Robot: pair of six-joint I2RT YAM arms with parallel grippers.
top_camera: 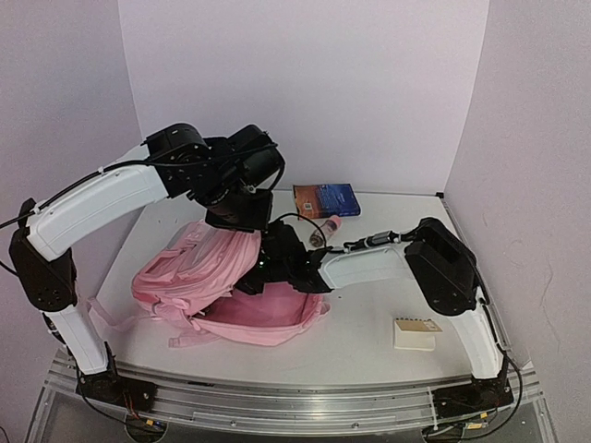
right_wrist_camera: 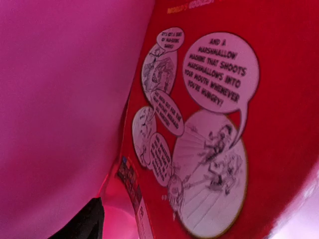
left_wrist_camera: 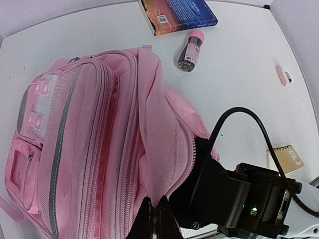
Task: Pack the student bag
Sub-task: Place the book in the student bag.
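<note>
At centre-left of the table [top_camera: 369, 309] we see the pink bag [top_camera: 199, 272] lying on its side, its open mouth facing right. The left pincer [left_wrist_camera: 153, 216] sits over the bag's far edge, closed narrowly on a fold of its fabric. The right pincer [top_camera: 277, 263] reaches into the mouth from the right; its jaws are well open. Its camera shows a red comic-printed book [right_wrist_camera: 214, 124] against pink lining.
</note>
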